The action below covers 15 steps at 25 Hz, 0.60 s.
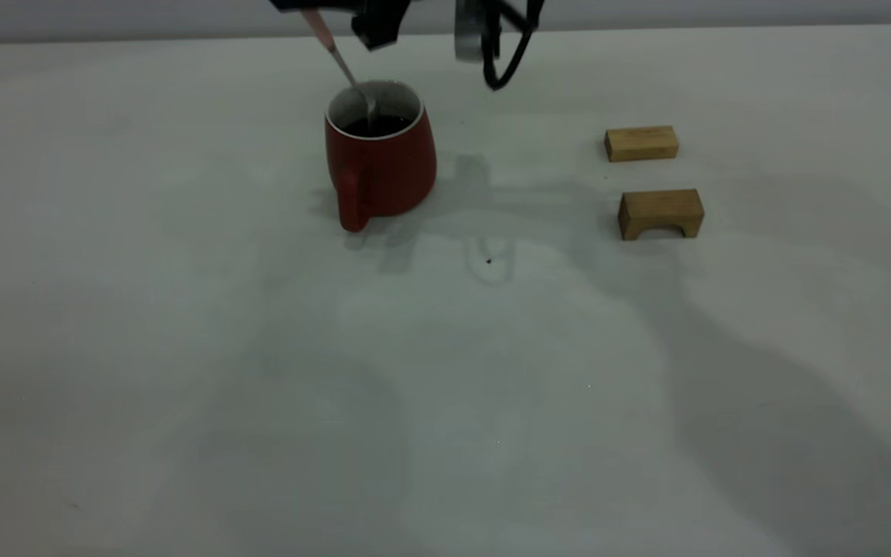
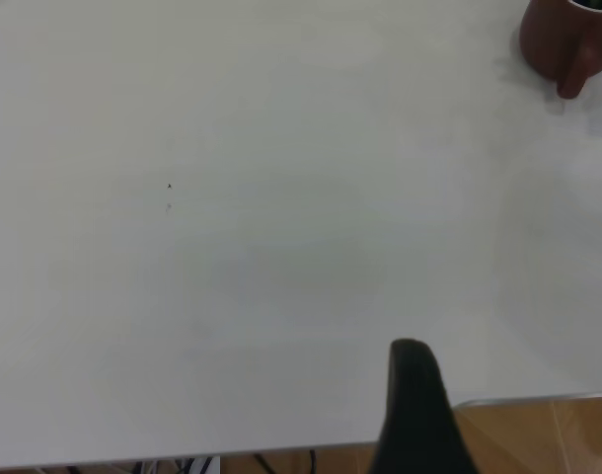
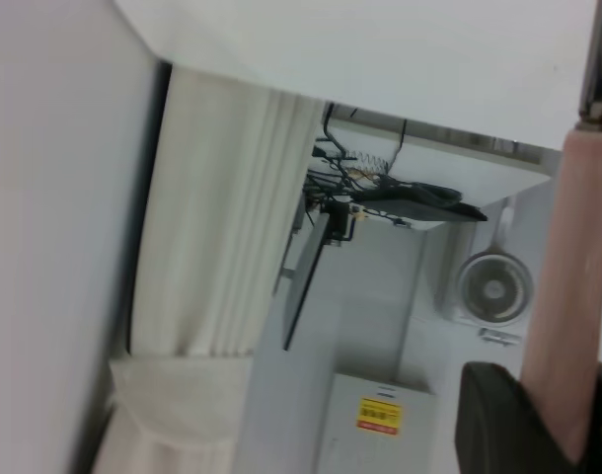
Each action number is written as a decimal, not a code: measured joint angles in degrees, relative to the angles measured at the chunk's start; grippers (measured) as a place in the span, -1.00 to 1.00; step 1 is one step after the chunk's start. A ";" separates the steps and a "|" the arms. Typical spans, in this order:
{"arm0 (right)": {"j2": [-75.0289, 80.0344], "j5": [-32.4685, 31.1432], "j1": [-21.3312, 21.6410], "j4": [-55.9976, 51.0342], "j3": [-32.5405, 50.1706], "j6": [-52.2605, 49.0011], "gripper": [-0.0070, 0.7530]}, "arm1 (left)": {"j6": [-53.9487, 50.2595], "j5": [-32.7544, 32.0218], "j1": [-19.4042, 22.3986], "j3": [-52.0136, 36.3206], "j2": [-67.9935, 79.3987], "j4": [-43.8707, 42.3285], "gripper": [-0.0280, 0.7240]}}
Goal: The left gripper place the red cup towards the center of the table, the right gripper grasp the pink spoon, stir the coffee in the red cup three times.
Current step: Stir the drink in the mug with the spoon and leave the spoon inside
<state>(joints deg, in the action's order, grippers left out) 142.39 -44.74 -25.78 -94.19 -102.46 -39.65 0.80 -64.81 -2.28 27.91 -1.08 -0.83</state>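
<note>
Right claw [image 1: 314, 9] grips the spoon [image 1: 339, 60]; below it, the spoon's bowl sits in the coffee [image 1: 377, 125] inside the cup [image 1: 380, 158]. Left claw [image 2: 415, 415]: state cannot be told.

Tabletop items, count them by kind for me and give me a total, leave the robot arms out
Dark red ceramic mug holding dark coffee: 1
Slim spoon with a pale pink handle, its bowl dipped in the mug: 1
Tan wooden blocks: 2, one flat, one arched
Total: 4
</note>
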 joint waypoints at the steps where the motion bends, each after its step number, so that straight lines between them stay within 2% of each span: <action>1: 1.03 0.06 0.00 -0.48 -0.75 -0.43 -0.59 | 0.00 0.00 0.00 0.00 0.00 0.00 0.59; 10: 7.70 -0.83 0.35 -2.35 -6.52 1.11 -0.59 | 0.00 0.00 0.00 0.00 0.00 0.00 0.59; 15: 7.79 -2.74 3.24 2.74 -6.69 -1.38 -0.59 | 0.00 0.00 0.00 0.00 0.00 0.00 0.59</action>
<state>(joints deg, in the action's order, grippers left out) 150.18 -47.48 -22.54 -91.44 -109.15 -41.03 0.80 -64.81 -2.28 27.91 -1.08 -0.83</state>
